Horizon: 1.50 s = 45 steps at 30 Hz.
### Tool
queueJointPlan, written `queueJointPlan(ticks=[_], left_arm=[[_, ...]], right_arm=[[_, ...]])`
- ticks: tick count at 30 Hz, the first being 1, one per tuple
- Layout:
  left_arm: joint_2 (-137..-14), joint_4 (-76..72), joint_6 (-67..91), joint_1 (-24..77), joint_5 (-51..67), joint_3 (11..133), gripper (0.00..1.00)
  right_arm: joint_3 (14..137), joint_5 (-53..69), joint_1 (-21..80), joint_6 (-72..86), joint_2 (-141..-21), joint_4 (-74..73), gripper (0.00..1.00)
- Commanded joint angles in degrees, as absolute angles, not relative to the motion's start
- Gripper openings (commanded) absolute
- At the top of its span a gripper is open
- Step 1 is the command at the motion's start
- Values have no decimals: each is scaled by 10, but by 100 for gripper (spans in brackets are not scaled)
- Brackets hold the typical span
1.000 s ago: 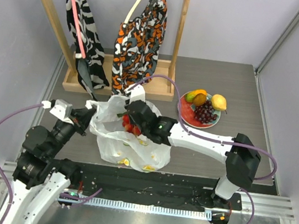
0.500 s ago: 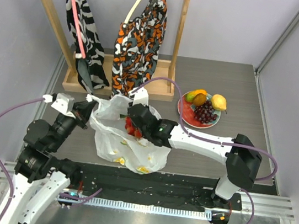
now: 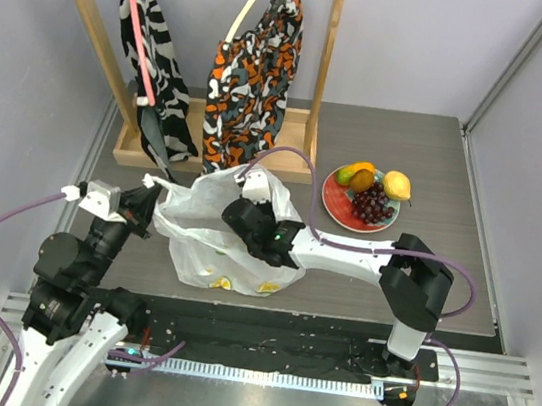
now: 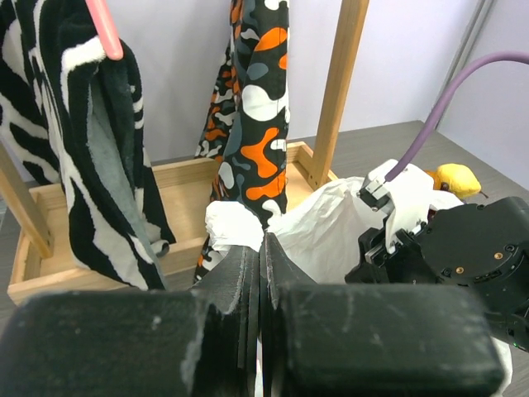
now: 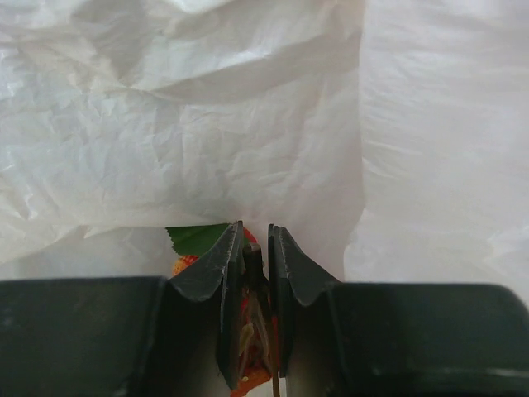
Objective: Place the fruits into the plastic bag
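Red berries inside the bag, ready to drop.

The red berries [image 5: 251, 331] are pinched in my right hand [image 5: 252, 240], deep inside the plastic bag [image 3: 216, 236]. I should release low, then back out without snagging the film. My left hand [image 4: 260, 256] is clenched on the bag's rim, holding it up. The grapes [image 3: 372, 205], lemon [image 3: 398, 186] and mango [image 3: 359, 175] wait on the plate [image 3: 336, 210], well apart on the grey desk [image 3: 438, 166]. A wooden rack [image 3: 322, 69] of hanging cloths stands behind.

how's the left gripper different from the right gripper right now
The left gripper sits outside the plastic bag, at its left edge; the right gripper is down inside it, with white plastic all around. The left gripper pinches only bag plastic; the right gripper pinches the red berries. Both are shut and both are in contact with the bag.
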<state>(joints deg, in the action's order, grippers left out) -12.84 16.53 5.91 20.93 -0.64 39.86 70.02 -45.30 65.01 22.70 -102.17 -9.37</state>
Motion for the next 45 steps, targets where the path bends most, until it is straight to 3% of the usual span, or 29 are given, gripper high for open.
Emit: queueJointPlan(ticks=[1,2,8,11,12,16,17,30,36,41,45], left_arm=[[-128,141,57,209,-11,396,0],[-130,141,59,209,-4,397,0],[-136,142,63,209,12,396,0],[-138,141,65,209,17,395,0],[-139,141,65,209,19,395,0],[-152,149,63,209,19,396,0],[-152,149,63,209,18,396,0],[-145,152,63,209,21,395,0],[-147,153,63,209,24,394,0],[-144,153,64,208,25,394,0],[-143,154,64,208,24,394,0]], right_arm=[[704,-492,649,250,-1007,-95,2],[707,-491,648,255,-1004,-95,9],[708,-444,643,259,-977,-77,21],[703,-411,641,263,-964,-62,42],[702,-403,641,263,-962,-55,57],[696,-374,639,265,-939,-40,81],[689,-360,638,265,-926,-33,83],[637,-206,629,292,-842,111,88],[602,-37,617,304,-837,238,87],[628,72,618,282,-853,227,85],[617,73,618,274,-829,229,85]])
